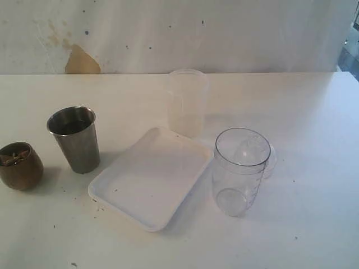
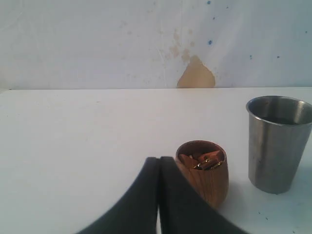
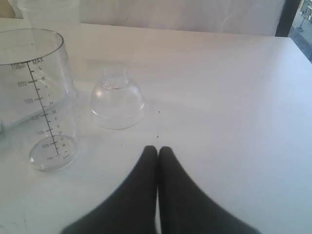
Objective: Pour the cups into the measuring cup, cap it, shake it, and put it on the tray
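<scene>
left gripper (image 2: pixel 159 163) and right gripper (image 3: pixel 157 152) fingers pressed together, empty, with the measuring cup (image 1: pixel 240 171) upright just right of the tray (image 1: pixel 134 196), the cap (image 3: pixel 117 100) farther right, and the steel tumbler (image 1: pixel 74 139) and wooden cup (image 1: pixel 20 165) on its left.

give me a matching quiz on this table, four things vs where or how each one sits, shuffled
1. rounded brown wooden cup
2. tall brushed-steel tumbler
3. clear graduated plastic measuring cup
4. clear plastic dome cap

A. upright, empty, uncapped
B. holds small brown pieces
C. neck up, beside the measuring cup
D. between the wooden cup and the shallow white tray

Pairs: 1-B, 2-D, 3-A, 4-C
</scene>
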`<state>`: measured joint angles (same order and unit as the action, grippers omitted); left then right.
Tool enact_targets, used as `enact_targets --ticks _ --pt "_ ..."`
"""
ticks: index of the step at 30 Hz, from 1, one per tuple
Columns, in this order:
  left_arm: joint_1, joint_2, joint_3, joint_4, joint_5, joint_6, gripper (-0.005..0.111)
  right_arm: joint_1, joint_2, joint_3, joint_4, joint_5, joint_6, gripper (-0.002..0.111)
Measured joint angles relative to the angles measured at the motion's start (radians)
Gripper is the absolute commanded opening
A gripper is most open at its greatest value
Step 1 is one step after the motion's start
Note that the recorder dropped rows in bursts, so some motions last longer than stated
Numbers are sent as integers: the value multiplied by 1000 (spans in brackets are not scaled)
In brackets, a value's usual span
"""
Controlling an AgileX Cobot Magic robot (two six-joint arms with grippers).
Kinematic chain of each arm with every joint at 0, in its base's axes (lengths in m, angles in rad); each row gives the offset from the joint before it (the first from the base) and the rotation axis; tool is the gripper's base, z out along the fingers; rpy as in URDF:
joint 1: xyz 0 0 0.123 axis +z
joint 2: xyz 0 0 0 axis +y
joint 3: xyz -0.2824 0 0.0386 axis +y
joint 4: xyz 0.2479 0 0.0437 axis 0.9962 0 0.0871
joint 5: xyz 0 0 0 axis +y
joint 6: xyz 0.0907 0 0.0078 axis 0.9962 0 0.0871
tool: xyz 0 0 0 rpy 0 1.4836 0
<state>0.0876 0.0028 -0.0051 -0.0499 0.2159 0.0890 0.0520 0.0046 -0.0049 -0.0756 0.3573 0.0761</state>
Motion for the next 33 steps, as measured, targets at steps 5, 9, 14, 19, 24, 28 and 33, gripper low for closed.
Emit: enact_targets --ticks 5,9,14,19,24,28,33 --pt "0 0 0 0 0 0 1 0 0 0 0 0 0 0" --pt "0 0 0 0 0 0 1 0 0 0 0 0 0 0" --pt "0 0 2 26 -108 48 1 0 0 0 0 0 0 0" --pt "0 0 2 -10 -332 -78 1 0 0 0 0 0 0 0" --pt "0 0 2 -19 -452 -272 4 0 0 0 0 0 0 0" --pt "0 5 2 -21 -428 -329 41 0 0 0 0 0 0 0" --pt "0 97 2 -17 -431 -350 105 0 0 0 0 0 0 0"
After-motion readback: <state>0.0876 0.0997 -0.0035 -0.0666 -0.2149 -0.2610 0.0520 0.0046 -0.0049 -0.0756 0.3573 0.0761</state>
